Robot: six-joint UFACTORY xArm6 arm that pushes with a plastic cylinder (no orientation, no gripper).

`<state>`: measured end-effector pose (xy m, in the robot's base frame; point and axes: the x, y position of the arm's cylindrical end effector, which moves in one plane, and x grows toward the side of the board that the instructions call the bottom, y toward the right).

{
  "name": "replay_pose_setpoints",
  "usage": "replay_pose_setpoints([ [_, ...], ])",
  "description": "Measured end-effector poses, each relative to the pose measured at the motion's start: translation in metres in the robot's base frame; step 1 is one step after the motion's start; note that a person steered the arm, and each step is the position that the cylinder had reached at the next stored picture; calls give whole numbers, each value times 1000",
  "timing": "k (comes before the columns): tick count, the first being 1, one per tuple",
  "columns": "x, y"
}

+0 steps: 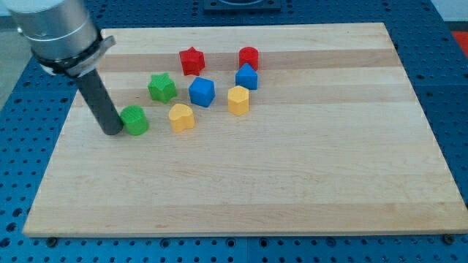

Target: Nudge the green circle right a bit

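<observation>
The green circle (135,120) lies on the wooden board (292,183) at the view's left. My tip (112,132) rests on the board right against the green circle's left side. A green star (161,88) sits just above and to the right of the circle. A yellow block (181,117), heart-like in shape, lies to the circle's right with a small gap between them.
A blue cube (202,92), a yellow block (238,100), a second blue block (246,77), a red star (191,61) and a red cylinder (248,58) cluster in the upper middle. The board's left edge (55,157) is near my tip.
</observation>
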<state>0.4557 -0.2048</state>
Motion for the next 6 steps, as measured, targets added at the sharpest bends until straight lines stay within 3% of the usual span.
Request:
replay_pose_setpoints([
  [2,-28,26],
  [4,1,26],
  [6,-6,39],
])
